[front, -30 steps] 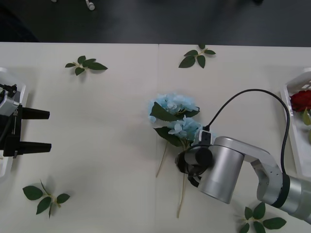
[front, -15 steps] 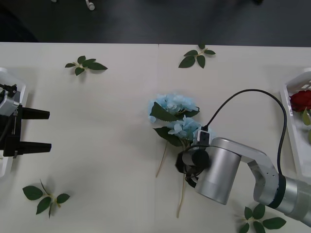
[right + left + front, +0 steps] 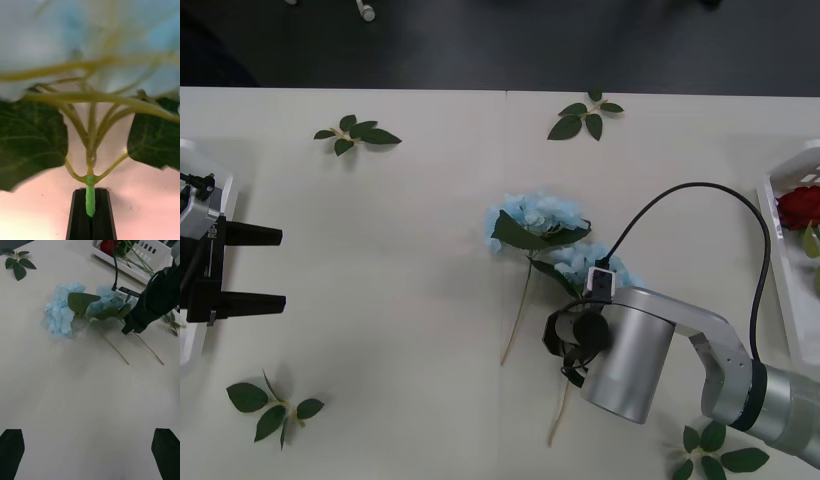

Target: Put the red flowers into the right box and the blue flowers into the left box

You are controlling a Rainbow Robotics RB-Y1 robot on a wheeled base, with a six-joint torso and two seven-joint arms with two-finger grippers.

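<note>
Right gripper (image 3: 90, 210) at mid-table, fingers clamped on a blue flower's (image 3: 595, 262) stem; left gripper (image 3: 255, 268) spread apart over the left box (image 3: 188, 345)

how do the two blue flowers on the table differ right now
The nearer blue flower has its stem clamped in the shut black fingers of the right gripper; the farther blue flower lies free on the table.
The gripped flower's head is partly hidden behind the right arm in the front view; the free flower's head shows in full.
Both are pale blue clusters with large green leaves and thin stems, and neither is in a box. The left gripper waits open at the table's left edge.
</note>
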